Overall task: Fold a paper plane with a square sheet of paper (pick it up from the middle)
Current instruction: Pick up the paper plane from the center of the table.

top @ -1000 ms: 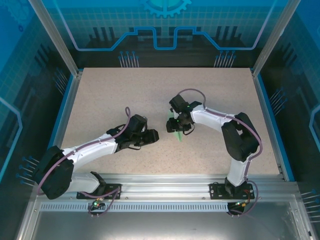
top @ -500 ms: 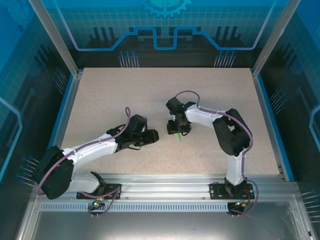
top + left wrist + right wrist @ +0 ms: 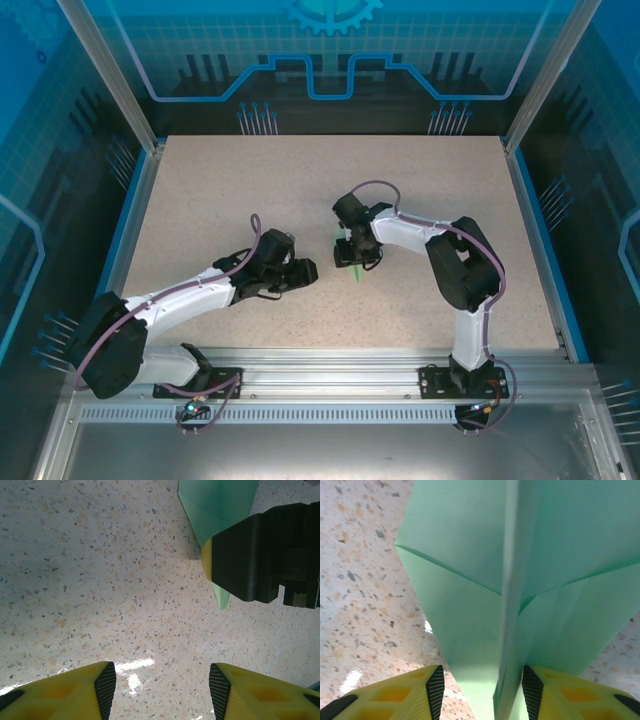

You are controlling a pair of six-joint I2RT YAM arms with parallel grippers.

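Count: 1 paper plane, 2 grippers, 1 table.

My L gripper: jaws approx. half apart, nothing btwn the pads, over bare speckled tabletop, left of centre.

My R gripper: jaws part open, straddling the plane's 1 centre crease. Crease sits close to the right-hand pad; clamp not confirmed.

Plane: pale mint-green, on the table at mid-centre under the R gripper, pointed end twd. the near edge. In L wrist view, its tip pokes out below 1 black R-gripper finger.

Grippers near each other, not touching.
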